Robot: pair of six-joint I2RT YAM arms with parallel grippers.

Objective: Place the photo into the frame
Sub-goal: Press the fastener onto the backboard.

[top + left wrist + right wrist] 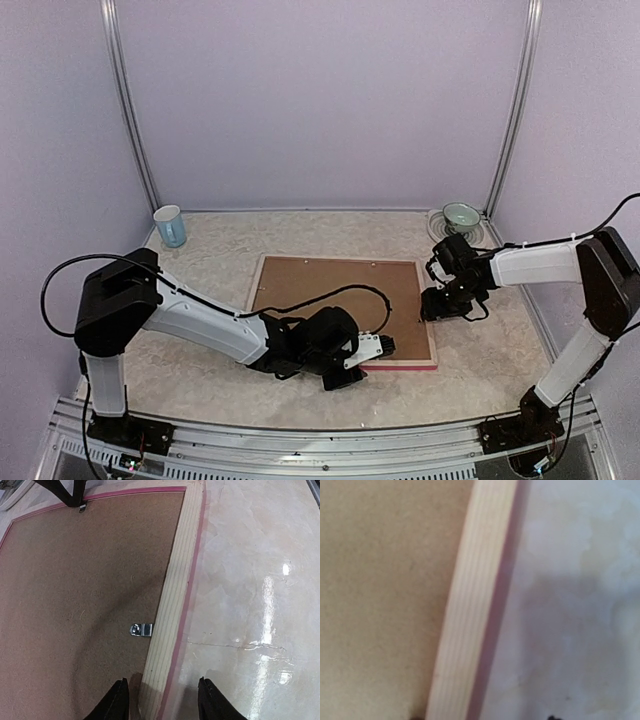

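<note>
The frame (428, 322) lies face down on the table, pale wood back up and pink edges showing. A brown backing board (330, 285) fills it. The photo is out of view. My left gripper (375, 350) is open over the near rail. In the left wrist view its tips (162, 700) stand either side of the rail (172, 605), near a metal tab (141, 629). My right gripper (440, 305) is low over the right rail. In the right wrist view its tips (485, 717) barely show, wide apart either side of the rail (470, 605).
A light blue mug (170, 226) stands at the back left. A pale green cup on a saucer (460, 216) stands at the back right. A black cable (330, 295) of the left arm hangs over the backing board. Purple walls close the back and sides.
</note>
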